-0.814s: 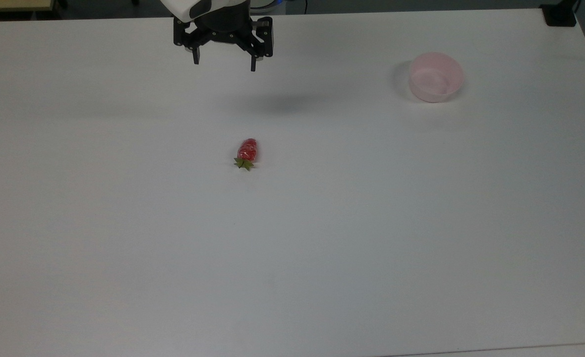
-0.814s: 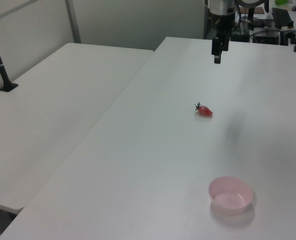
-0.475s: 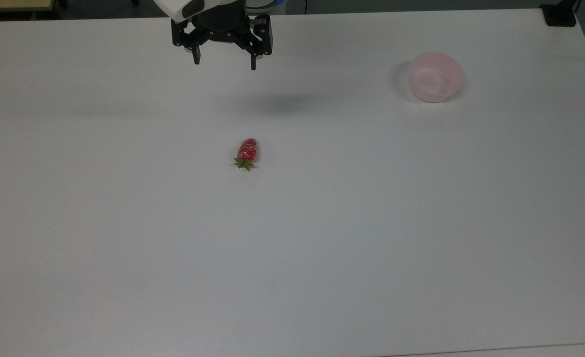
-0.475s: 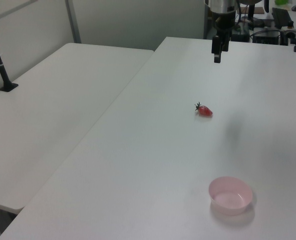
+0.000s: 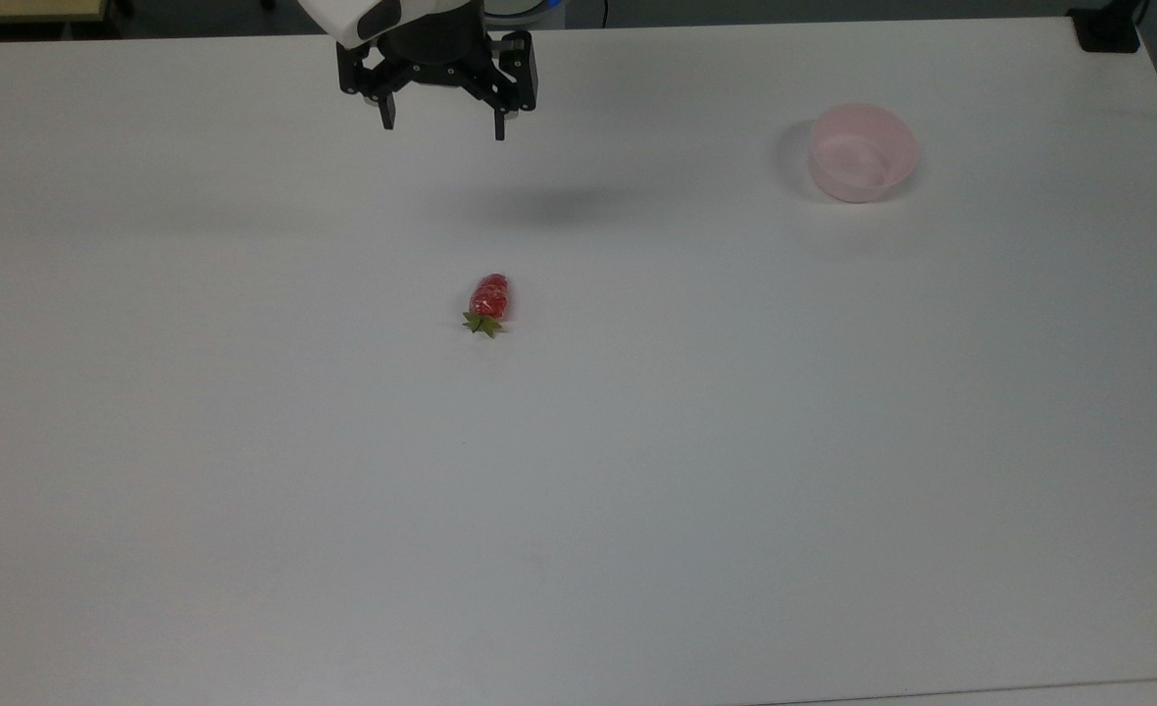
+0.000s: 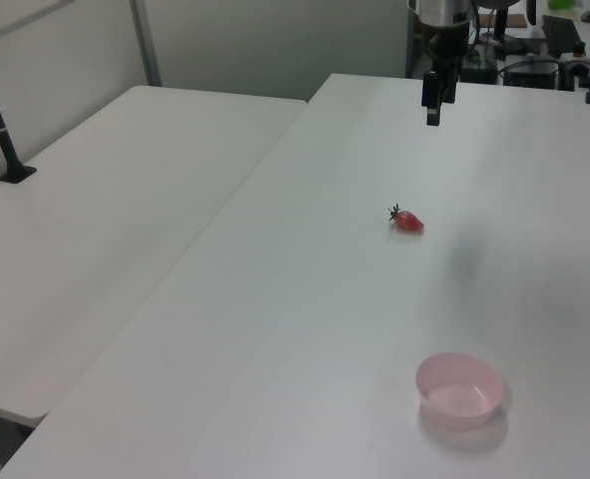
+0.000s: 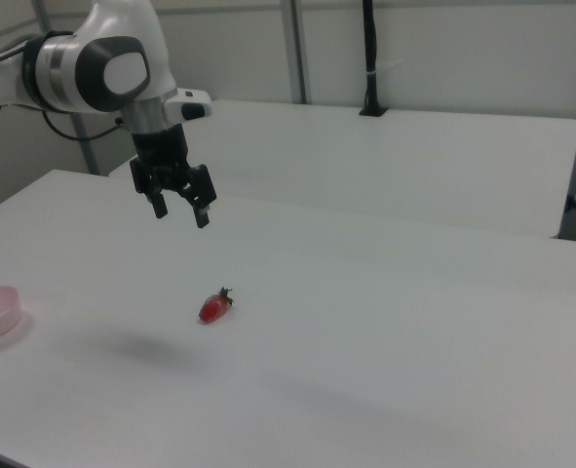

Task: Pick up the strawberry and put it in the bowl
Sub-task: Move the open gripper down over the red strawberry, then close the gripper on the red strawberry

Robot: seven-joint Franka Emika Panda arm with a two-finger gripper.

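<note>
One strawberry (image 5: 489, 301) lies alone on the white table (image 5: 637, 471), green cap toward the top view's bottom edge, and one pale pink bowl (image 5: 862, 153) stands well apart from it toward the top view's right, with nothing in it. One gripper (image 5: 441, 126) hangs above the table's far part in the top view, its two fingers spread wide and holding nothing. The right view shows the white arm (image 7: 102, 68) behind the gripper (image 7: 179, 214), while the left view sees the gripper (image 6: 432, 112) edge-on, with a second white table (image 6: 95, 259) beside on the left view's left.
</note>
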